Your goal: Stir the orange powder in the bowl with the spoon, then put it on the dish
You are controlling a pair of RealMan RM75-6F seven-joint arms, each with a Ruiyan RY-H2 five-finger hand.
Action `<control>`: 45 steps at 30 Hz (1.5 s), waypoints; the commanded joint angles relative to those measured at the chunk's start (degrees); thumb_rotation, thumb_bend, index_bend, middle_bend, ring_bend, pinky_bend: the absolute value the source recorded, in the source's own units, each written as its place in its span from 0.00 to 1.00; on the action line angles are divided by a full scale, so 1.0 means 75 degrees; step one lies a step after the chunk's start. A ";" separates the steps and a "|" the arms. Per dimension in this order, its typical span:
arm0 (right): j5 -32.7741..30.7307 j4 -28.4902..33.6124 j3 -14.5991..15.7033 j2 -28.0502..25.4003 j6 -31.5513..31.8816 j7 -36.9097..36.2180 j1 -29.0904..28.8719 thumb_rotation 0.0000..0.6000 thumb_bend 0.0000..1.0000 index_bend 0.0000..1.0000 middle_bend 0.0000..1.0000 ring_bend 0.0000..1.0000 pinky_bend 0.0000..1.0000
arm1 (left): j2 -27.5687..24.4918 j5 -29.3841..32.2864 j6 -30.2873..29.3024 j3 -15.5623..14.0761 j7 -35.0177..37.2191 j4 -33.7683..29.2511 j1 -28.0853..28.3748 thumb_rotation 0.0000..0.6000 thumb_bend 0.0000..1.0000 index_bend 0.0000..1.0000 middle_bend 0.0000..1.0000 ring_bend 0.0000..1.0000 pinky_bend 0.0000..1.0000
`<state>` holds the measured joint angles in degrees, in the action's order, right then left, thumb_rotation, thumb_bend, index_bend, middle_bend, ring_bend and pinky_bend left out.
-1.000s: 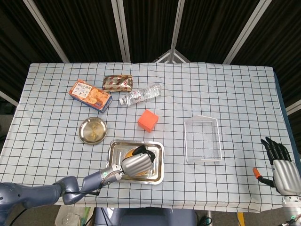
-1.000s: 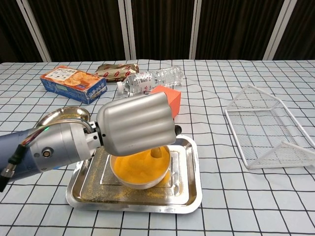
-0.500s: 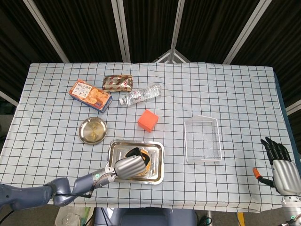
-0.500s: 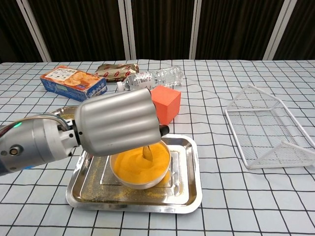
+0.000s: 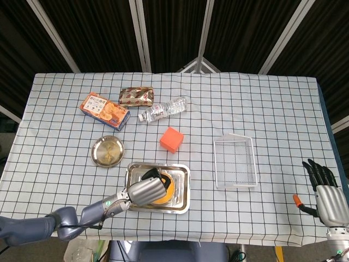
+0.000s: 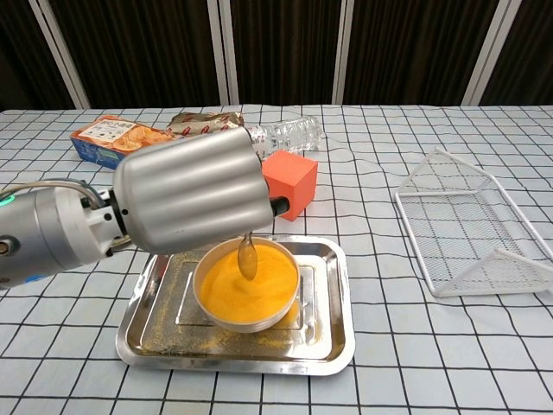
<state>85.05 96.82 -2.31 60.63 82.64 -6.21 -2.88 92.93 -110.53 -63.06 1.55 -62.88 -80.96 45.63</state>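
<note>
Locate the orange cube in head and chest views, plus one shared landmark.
Head view: orange cube sits near centre, just above the tray.
Chest view: orange cube sits near centre, behind the tray, its left side cut off by the left hand.
Shared landmark: the bottle, lying just beyond the cube in both.

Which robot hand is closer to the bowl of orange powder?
Left. The left robot hand hangs right above the bowl, holding the spoon. The right robot hand sits far off at the table's edge.
</note>
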 commanded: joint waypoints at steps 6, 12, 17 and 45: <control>0.0032 -0.0002 0.0004 -0.0005 0.0017 -0.0014 0.0002 1.00 0.36 0.00 0.00 0.00 0.00 | -0.0238 0.0212 0.0205 0.0048 -0.0098 -0.0562 -0.0109 1.00 0.71 0.78 1.00 0.95 0.97; 0.0015 0.0013 0.0009 -0.0001 0.0010 0.0015 0.0007 1.00 0.36 0.00 0.00 0.00 0.00 | -0.0508 0.0334 0.0593 0.0008 -0.0090 -0.0893 -0.0063 1.00 0.71 0.78 1.00 0.95 0.97; -0.0015 0.0025 -0.0002 -0.0006 -0.0011 0.0005 0.0001 1.00 0.36 0.00 0.00 0.00 0.00 | -0.0576 0.0432 0.0765 0.0019 -0.0180 -0.0939 -0.0078 1.00 0.71 0.78 1.00 0.95 0.97; -0.0051 0.0054 -0.0005 -0.0016 -0.0060 0.0044 -0.0014 1.00 0.36 0.00 0.00 0.00 0.00 | 0.0447 0.0843 0.0927 0.0353 -0.0705 -0.0141 -0.0130 1.00 0.71 0.78 1.00 0.95 0.97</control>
<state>84.66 97.23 -2.35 60.50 82.19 -5.89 -2.99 95.96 -104.38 -55.88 3.86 -67.97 -82.28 44.58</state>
